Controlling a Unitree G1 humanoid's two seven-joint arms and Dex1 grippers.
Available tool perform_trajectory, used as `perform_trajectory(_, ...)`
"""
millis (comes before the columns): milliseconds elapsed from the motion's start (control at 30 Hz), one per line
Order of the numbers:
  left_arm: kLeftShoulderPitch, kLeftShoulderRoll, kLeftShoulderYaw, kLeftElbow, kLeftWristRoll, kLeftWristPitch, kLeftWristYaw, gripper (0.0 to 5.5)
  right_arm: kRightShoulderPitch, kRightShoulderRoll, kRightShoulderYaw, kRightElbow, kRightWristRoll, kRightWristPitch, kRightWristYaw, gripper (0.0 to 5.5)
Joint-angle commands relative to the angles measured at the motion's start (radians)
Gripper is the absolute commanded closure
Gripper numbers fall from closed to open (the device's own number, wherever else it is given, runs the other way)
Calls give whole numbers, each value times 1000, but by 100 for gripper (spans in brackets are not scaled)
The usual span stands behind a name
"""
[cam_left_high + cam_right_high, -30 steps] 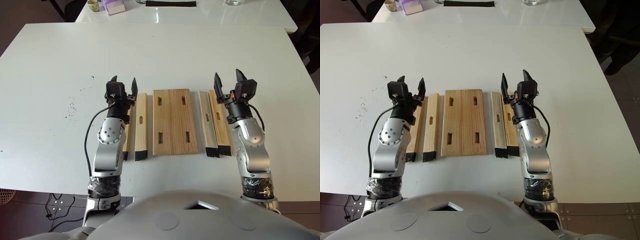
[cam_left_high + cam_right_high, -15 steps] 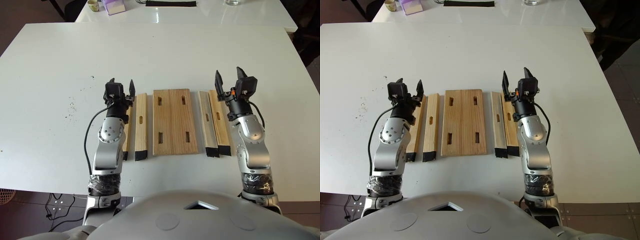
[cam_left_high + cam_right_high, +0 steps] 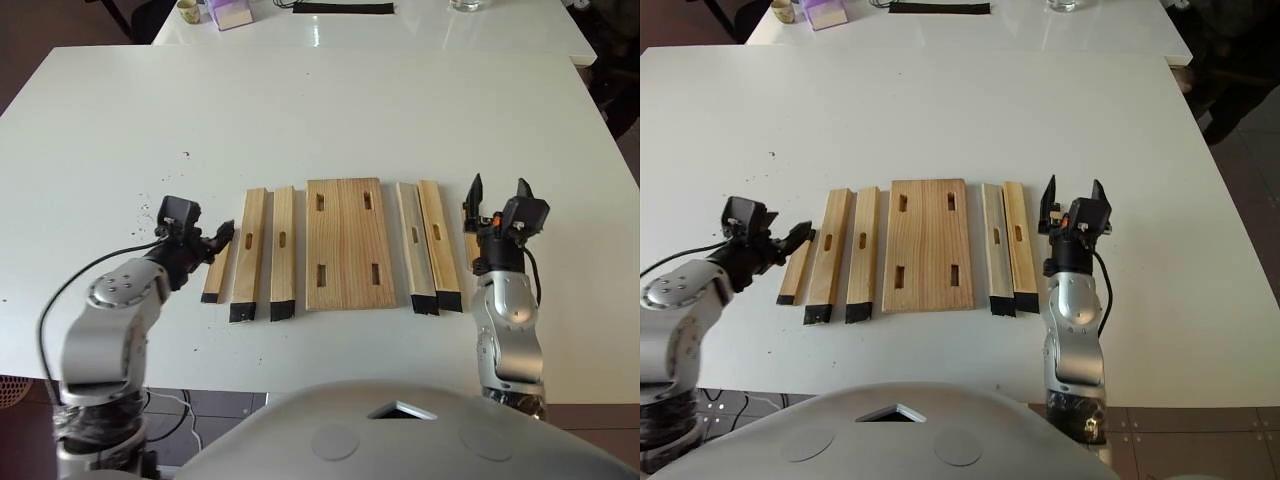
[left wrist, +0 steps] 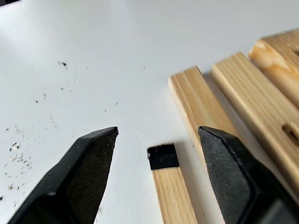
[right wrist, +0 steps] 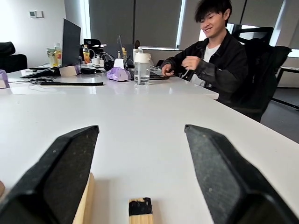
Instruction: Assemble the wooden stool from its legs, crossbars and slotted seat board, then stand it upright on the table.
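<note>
The slotted rectangular wooden seat board (image 3: pixel 345 243) lies flat midway between the pincers, flanked by a left pair of black-tipped wooden legs (image 3: pixel 248 250) and a right pair of legs (image 3: pixel 440 243). The left pincer (image 4: pixel 158 131) is spread, one finger on each side of the black end of a short wooden crossbar (image 4: pixel 174 196). The right pincer (image 3: pixel 499 186), also spread, sits just beside another short crossbar (image 5: pixel 140 212) on the white table (image 3: pixel 320 110).

Seat board (image 3: pixel 344 243) flat between legs (image 3: pixel 283 250), unassembled
</note>
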Motion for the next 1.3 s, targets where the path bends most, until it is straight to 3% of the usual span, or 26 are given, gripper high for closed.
perform_trajectory(33, -38, 74, 30, -29, -63, 135, -48, 233, 44, 19, -10, -92, -12, 25, -29, 211)
perform_trajectory(200, 54, 99, 22, -65, -73, 165, -57, 233, 60, 23, -29, -136, 2, 61, -28, 211)
perform_trajectory(467, 238, 144, -22, 34, -16, 24, -69, 233, 73, 24, -8, -150, 1, 83, -16, 211)
perform_trajectory(800, 262, 131, -63, 175, 4, -73, -56, 233, 67, 26, -8, -150, 0, 96, -14, 211)
perform_trajectory(1167, 177, 129, -40, 242, -61, -71, -87, 386, 53, 47, -2, -148, -11, 92, -37, 208)
perform_trajectory(1300, 44, 91, -18, 270, -93, -49, -53, 445, 10, 29, -21, -140, -4, 97, -32, 208)
